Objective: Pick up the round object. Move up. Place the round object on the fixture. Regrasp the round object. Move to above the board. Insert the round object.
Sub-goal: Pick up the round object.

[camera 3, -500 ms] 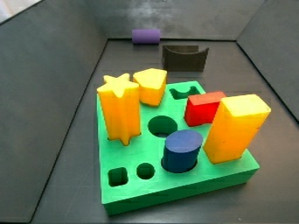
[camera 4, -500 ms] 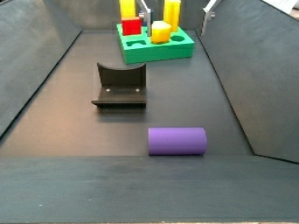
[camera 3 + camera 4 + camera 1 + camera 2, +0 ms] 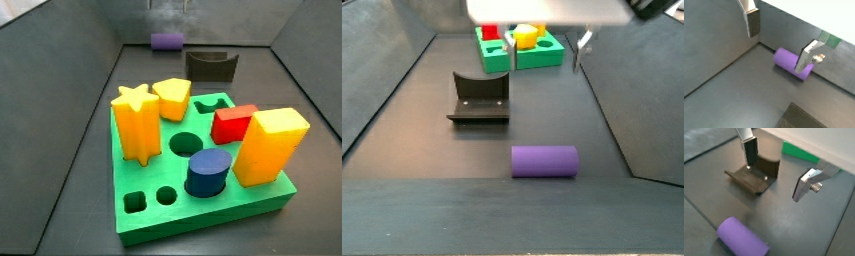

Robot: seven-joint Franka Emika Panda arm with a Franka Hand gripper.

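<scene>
While the claw hangs wide open above the floor w/ nothing between its fingers, the purple peg lies on its side on the floor, apart from the fixture. Board sits well apart, w/ yellow, red & blue pegs in it.

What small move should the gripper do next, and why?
Probably travel over the purple cylinder peg and descend. The gripper is open, holds nothing, and is not yet around the peg, which lies on its side on the floor, apart from the fixture.
</scene>
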